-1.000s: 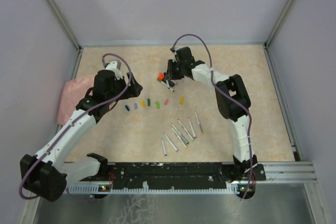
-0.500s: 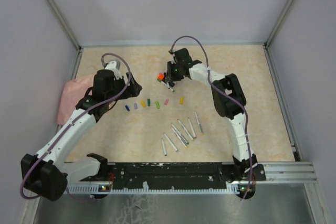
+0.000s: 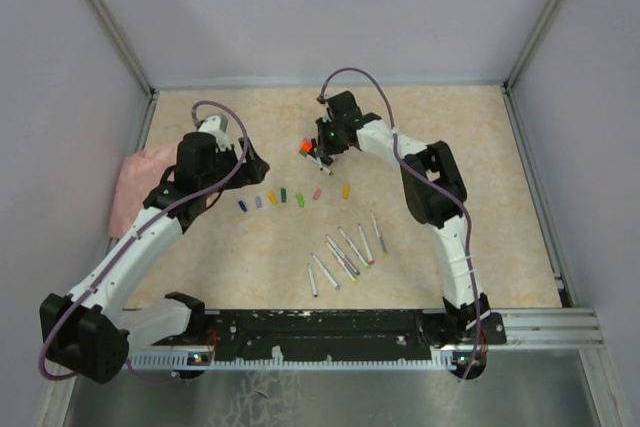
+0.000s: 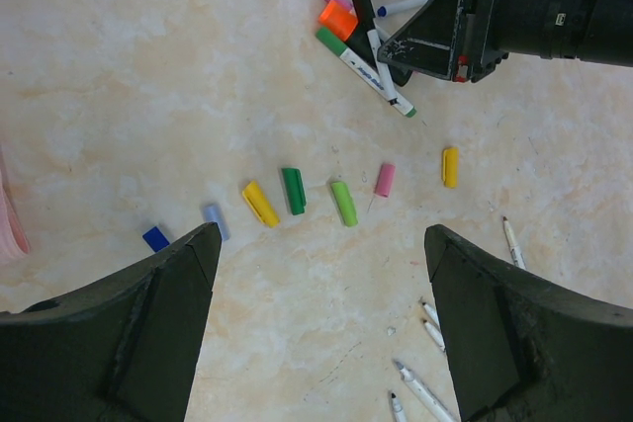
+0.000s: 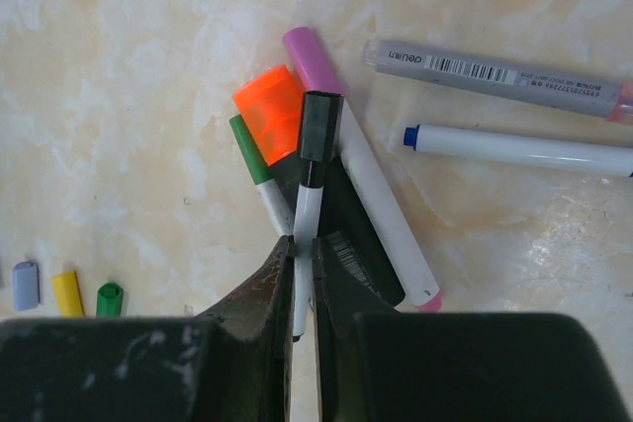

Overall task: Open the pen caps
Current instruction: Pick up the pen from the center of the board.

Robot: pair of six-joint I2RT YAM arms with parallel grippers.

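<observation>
Right tool (image 5: 305,247) is clamped on the white barrel of the black-capped pen (image 5: 308,207). It grips low on the shaft, so the black cap (image 5: 319,126) sticks out free just ahead of its tips. My guess is that's deliberate: hold the body and leave the cap exposed for a pull. Left tool (image 4: 318,236) is gaping wide with nothing in it, hanging over the worktop (image 4: 119,66) well apart from that pen, so it looks like the puller-in-waiting

Counting the pile right in front of the right tool, I get six pens:
- the held one
- a green-capped pen (image 5: 250,153) touching it on the tool's left
- a pink-capped pen (image 5: 366,185) on its right
- the thick highlighter with the orange cap (image 5: 269,111) lying under them
- a grey pen (image 5: 495,76) and a blue-ended pen (image 5: 514,150) further out to the right; can't tell if those two are capped

Loose pen caps (image 4: 294,191): seven, in a curved row below the left tool, in and just ahead of the gap between its fingers. They go blue, pale lilac, yellow, dark green, light green, pink, yellow. Probably lined up there to keep the finished ones out of the pile

Bare pens (image 3: 345,252) are bunched behind the right tool, back toward the arm bases. Six or seven, too small to count for sure
</observation>
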